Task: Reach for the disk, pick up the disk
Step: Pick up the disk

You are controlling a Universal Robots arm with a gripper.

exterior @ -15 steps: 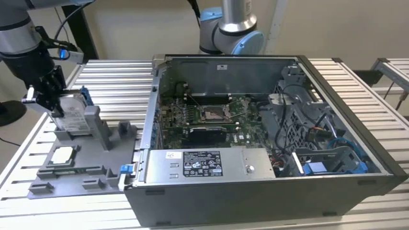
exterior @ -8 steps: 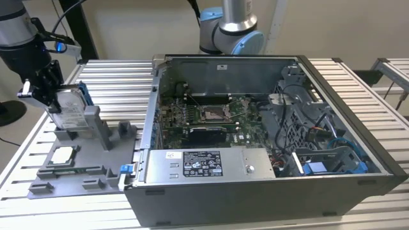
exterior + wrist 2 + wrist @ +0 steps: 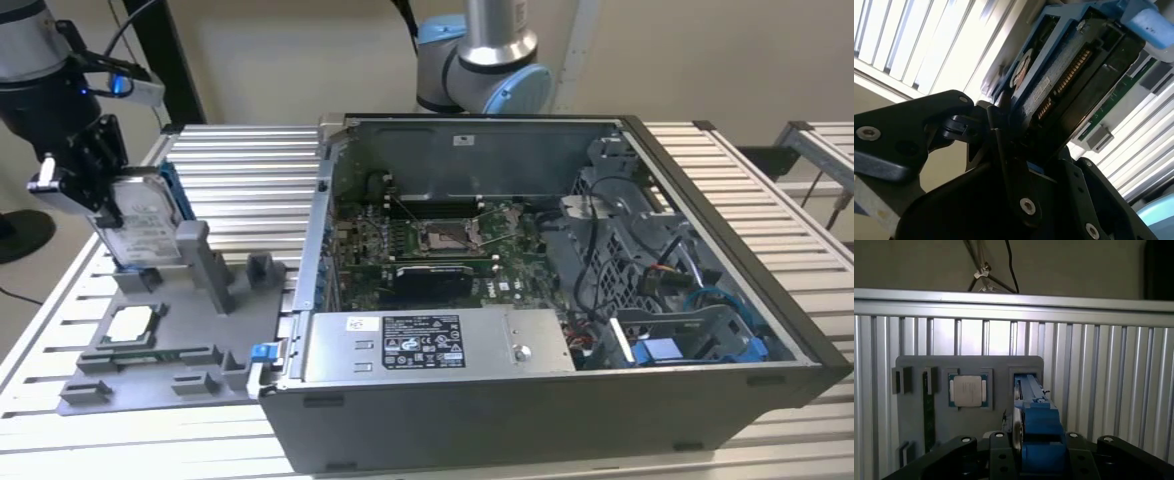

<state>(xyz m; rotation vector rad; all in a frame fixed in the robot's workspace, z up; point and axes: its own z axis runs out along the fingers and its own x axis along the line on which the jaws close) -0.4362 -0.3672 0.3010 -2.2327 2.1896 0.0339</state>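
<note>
Claw: the claw (image 3: 96, 190) is pinched onto the disk near its upper end; in the second wrist view its dark fingers (image 3: 1001, 150) press against the disk's two faces.
Disk: the disk (image 3: 140, 225) stands upright on edge at the exterior view's left, its white label facing that camera. Its lower end is at the tray's upright holder; whether it touches the holder or is just clear of it I cannot tell.
Circuit side: in the second wrist view the disk (image 3: 1064, 75) shows its board face and a row of gold contacts.
Blue bracket: the blue bracket (image 3: 175, 195) runs along the disk's edges; in the first wrist view it (image 3: 1039, 422) is seen edge-on between the claw's halves.
Grey tray: the grey tray (image 3: 200, 345) lies flat below the disk, with raised blocks and slots.
Chip: a small white square chip (image 3: 130, 325) sits in a recess of the tray, near the disk's slot and apart from it (image 3: 968, 391).
Bench: a ribbed metal bench (image 3: 247, 160) carries the tray and the case.
Computer case: an open computer case (image 3: 747, 300) lies just beside the tray, towards the exterior view's right, motherboard exposed.
Metal box: a grey metal box (image 3: 521, 345) with a black label sits along the case's near wall.
Second arm: another arm's base (image 3: 481, 60) stands behind the case.
</note>
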